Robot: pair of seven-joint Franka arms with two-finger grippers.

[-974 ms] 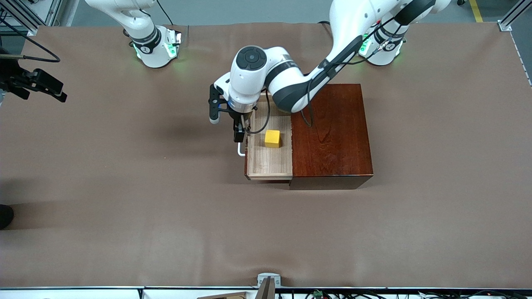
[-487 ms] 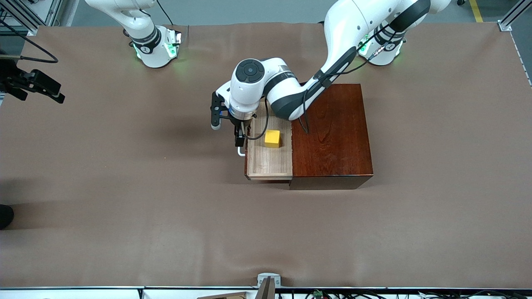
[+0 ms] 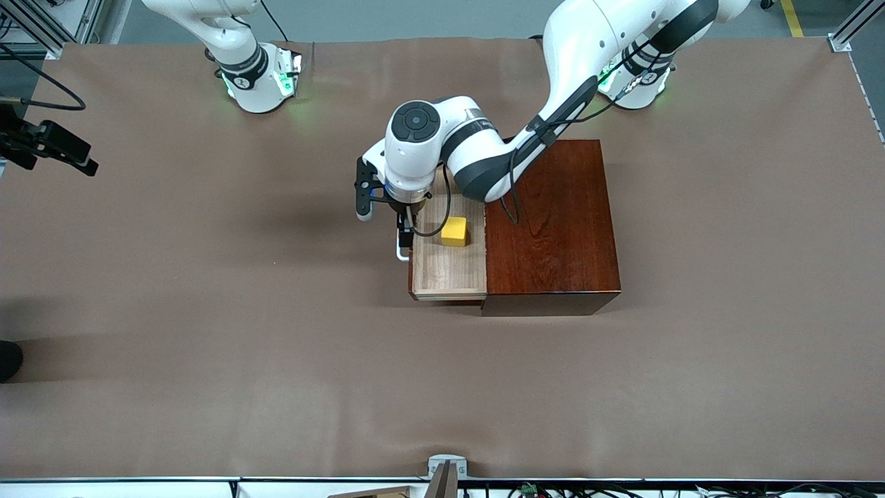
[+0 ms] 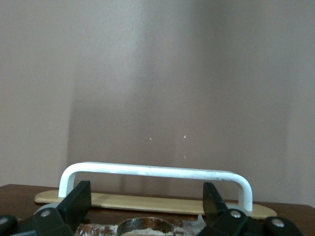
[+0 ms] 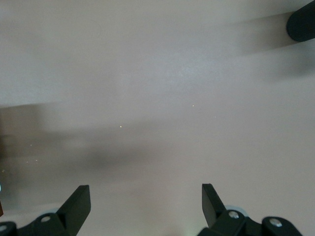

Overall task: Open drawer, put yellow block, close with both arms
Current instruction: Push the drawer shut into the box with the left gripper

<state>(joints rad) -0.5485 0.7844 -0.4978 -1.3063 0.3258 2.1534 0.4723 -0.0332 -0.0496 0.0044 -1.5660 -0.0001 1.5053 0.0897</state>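
Note:
The dark reddish-brown wooden box (image 3: 553, 221) stands mid-table. Its drawer (image 3: 446, 266) is pulled out toward the right arm's end, and the yellow block (image 3: 454, 231) lies in the tray. My left gripper (image 3: 404, 235) hangs over the drawer's front board, just above the white handle (image 3: 399, 252). In the left wrist view the handle (image 4: 152, 171) spans the width between my open fingers (image 4: 78, 199), and the left gripper (image 4: 146, 199) holds nothing. My right gripper (image 3: 52, 142) waits at the table's edge at the right arm's end, open and empty over bare table (image 5: 146, 201).
The brown mat (image 3: 242, 332) covers the table. The two green-lit bases (image 3: 266, 79) stand along the edge farthest from the front camera. A metal bracket (image 3: 446, 467) sits at the edge nearest that camera.
My left gripper has come down and shifted along the drawer's front, closer to the handle. My right gripper has drawn back a little toward the table's edge.

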